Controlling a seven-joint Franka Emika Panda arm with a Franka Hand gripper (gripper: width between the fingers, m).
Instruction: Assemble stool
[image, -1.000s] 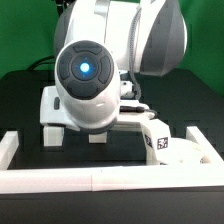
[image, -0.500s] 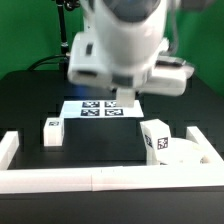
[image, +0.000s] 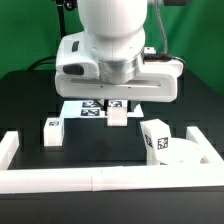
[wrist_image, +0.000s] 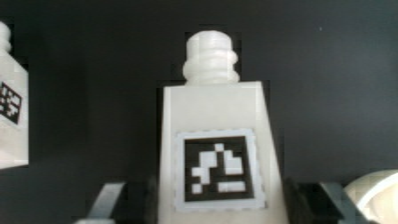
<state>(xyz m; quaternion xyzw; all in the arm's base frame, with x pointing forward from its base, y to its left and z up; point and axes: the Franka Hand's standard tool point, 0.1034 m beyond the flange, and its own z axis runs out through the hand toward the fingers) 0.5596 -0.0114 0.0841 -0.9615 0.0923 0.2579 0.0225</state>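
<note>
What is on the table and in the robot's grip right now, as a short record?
gripper: shut on the held leg
left leg: on the table, exterior view's left
right leg: upright beside the seat disc, exterior view's right
marker board: flat on the table, behind the gripper

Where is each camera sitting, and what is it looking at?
Exterior view: off the arm, looking slightly down across the table; the arm and gripper show, clamping the held leg.
Wrist view: on the wrist, looking along the gripper at that leg; both fingers show.
Shared: the held leg, between the fingers.
</note>
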